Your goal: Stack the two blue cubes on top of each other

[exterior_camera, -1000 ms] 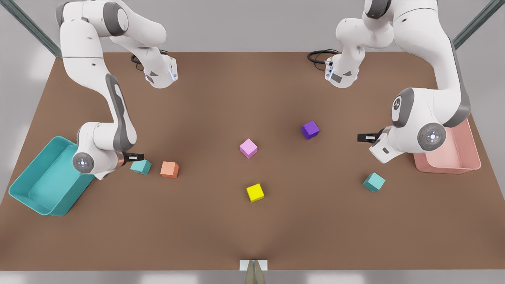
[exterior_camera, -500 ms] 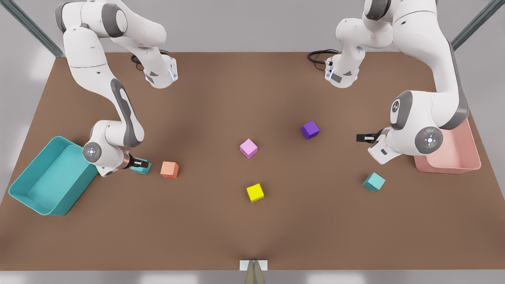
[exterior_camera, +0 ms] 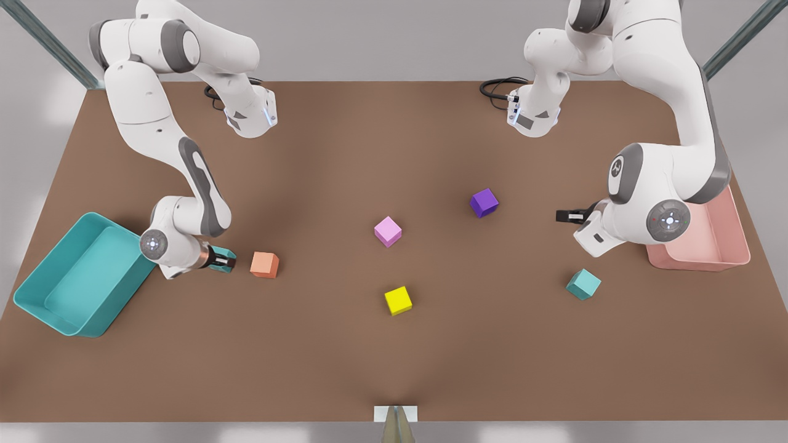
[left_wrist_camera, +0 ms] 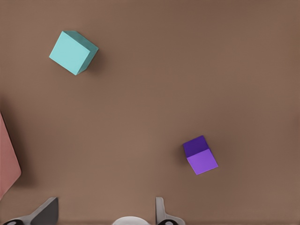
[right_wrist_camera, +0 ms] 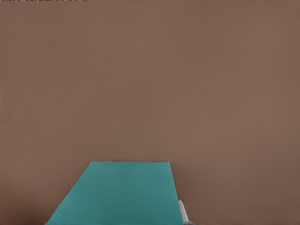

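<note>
A plain matte brown tabletop [exterior_camera: 394,357] carries small solid-coloured cubes: two teal cubes [exterior_camera: 583,283] [exterior_camera: 229,253], an orange cube [exterior_camera: 265,264], a pink cube [exterior_camera: 387,231], a yellow cube [exterior_camera: 398,300] and a purple cube [exterior_camera: 484,202]. A teal tray [exterior_camera: 37,295] and a pale pink tray [exterior_camera: 735,246] sit at opposite sides. Both arms are white with grey joints.
</note>
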You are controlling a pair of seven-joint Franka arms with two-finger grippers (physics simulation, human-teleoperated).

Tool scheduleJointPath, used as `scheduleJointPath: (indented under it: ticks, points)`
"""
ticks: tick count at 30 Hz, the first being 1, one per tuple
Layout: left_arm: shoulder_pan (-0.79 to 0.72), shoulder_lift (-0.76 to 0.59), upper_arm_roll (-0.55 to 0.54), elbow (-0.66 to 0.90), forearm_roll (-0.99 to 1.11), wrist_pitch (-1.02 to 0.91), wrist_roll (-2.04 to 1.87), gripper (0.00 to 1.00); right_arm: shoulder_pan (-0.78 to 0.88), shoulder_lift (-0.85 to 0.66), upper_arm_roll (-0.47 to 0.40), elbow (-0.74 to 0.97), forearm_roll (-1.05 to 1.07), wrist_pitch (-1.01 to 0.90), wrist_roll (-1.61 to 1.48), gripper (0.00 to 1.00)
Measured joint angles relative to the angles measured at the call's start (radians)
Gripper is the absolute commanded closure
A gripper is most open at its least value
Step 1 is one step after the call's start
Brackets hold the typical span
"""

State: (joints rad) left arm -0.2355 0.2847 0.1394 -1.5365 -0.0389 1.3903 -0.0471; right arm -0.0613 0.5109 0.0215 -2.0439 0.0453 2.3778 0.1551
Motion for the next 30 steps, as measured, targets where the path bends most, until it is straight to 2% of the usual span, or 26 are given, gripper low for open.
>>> scheduleJointPath:
  ticks: [1,2,9,12,14,16,22,26,30]
  points:
    - [0.000,0.000,0.000,0.000,0.000,0.000,0.000,0.00,0.000,0.000,0.000,0.000,0.004,0.002,-0.003,0.50]
    - [0.000,0.000,0.000,0.000,0.000,0.000,0.000,0.00,0.000,0.000,0.000,0.001,0.009,0.005,-0.007,0.53]
    - [0.000,0.000,0.000,0.017,-0.002,0.000,-0.001,0.00,0.002,-0.087,0.004,0.021,0.020,-0.045,-0.031,0.51]
    - [0.007,0.000,0.003,0.075,-0.001,-0.002,-0.003,0.00,0.013,-0.147,0.011,0.126,0.021,-0.152,-0.035,0.51]
    - [0.040,0.001,0.014,0.087,0.001,0.000,-0.005,0.00,0.082,-0.154,0.014,0.224,0.020,-0.225,-0.031,0.50]
    - [0.057,0.014,0.073,0.030,0.001,0.056,-0.007,0.00,0.190,-0.119,0.015,0.347,0.018,-0.278,-0.018,0.50]
    - [0.085,0.074,0.147,-0.242,-0.048,0.396,-0.010,0.00,0.531,0.141,0.014,0.720,0.013,-0.366,0.120,0.50]
    - [0.080,0.121,0.151,-0.315,-0.136,0.586,-0.071,0.00,0.658,0.246,0.015,0.823,0.011,-0.385,0.271,0.50]
    - [0.078,0.175,0.151,-0.330,-0.202,0.735,-0.153,0.00,0.717,0.321,0.012,0.873,0.008,-0.385,0.413,0.50]
